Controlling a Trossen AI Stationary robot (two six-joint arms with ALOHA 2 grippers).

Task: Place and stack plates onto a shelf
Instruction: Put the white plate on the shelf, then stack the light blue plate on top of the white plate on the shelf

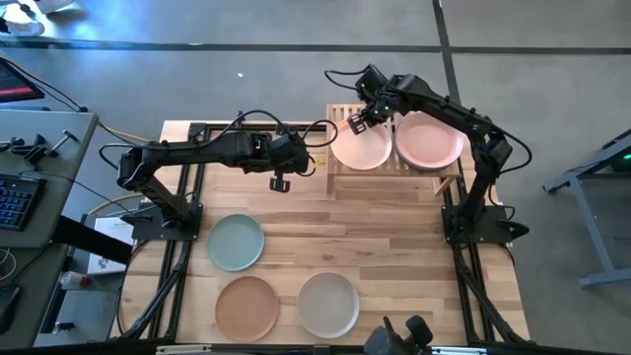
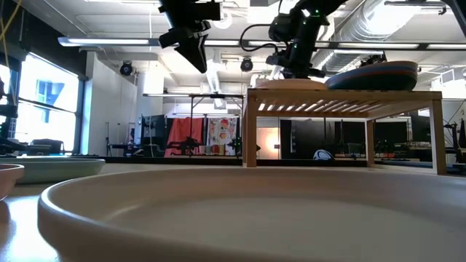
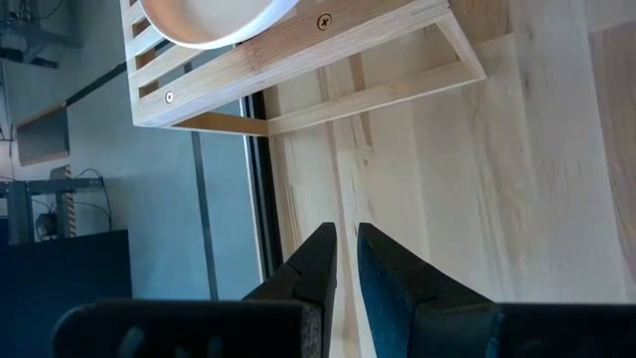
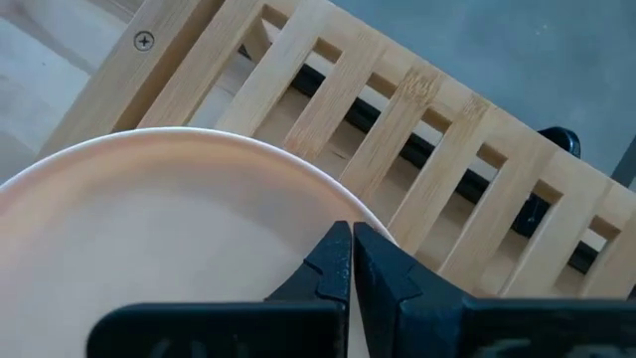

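Note:
The shelf (image 1: pixel 394 177) stands at the table's far edge. A cream plate (image 1: pixel 363 150) lies on its left half, and a pink plate (image 1: pixel 429 143) tops a stack on its right half. In the low view a dark plate (image 2: pixel 375 76) shows in that stack. My right gripper (image 1: pixel 357 123) is shut, over the cream plate's far-left rim (image 4: pixel 298 179). My left gripper (image 1: pixel 280 183) is shut and empty, raised above the table left of the shelf. Pale green (image 1: pixel 235 242), terracotta (image 1: pixel 247 306) and beige (image 1: pixel 328 304) plates lie flat on the table's near half. My right gripper points down with its shut fingertips (image 4: pixel 338 244) at the cream plate's far-left rim. I cannot tell whether they touch it. The plate lies flat on the shelf's slats (image 4: pixel 417 109).
Bare planks lie between the shelf and the three near plates. In the low view the beige plate (image 2: pixel 233 211) fills the foreground. Both arm bases stand at the table's left and right edges. A desk with a keyboard (image 1: pixel 15 202) is beyond the left edge.

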